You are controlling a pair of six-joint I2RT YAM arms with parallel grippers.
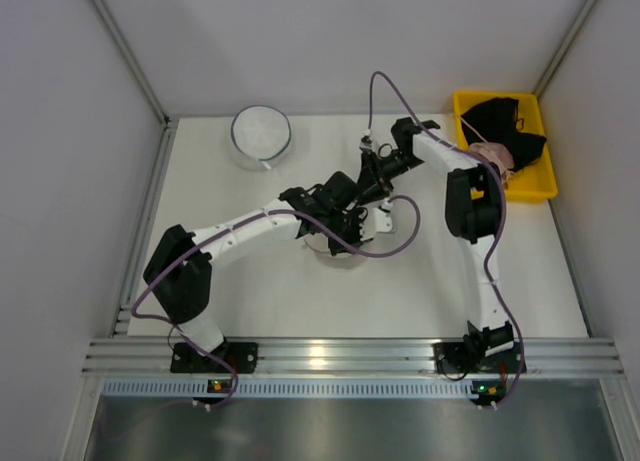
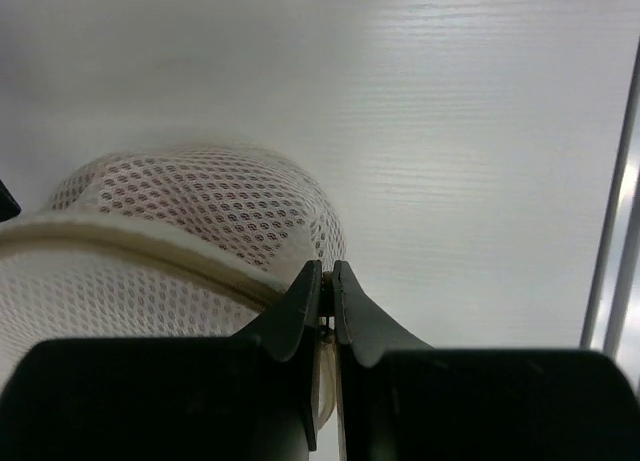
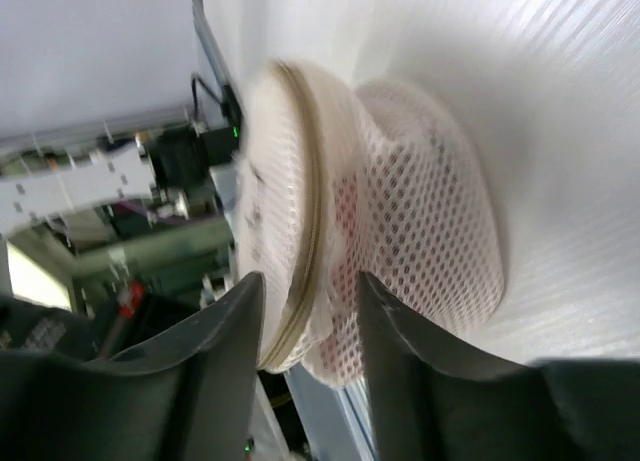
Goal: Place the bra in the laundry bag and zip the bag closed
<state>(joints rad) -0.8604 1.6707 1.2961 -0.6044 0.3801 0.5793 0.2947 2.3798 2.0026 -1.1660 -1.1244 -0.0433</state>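
White tabletop, faintly ribbed, carries everything at its middle, where your laundry bag [image 3: 400, 231] sits with the bra [image 3: 345, 206] showing red through its soft, light, open mesh. Expect it to sag and crumple; the stiffer pale rim gives you the firm hold. Your left gripper [image 2: 327, 286] has its jaws pressed together on something small at the rim. Your right gripper [image 3: 310, 316] straddles the rim, jaws apart.

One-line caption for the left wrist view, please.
Left gripper pinched shut at the pale rim of the laundry bag, red showing faintly through its mesh.
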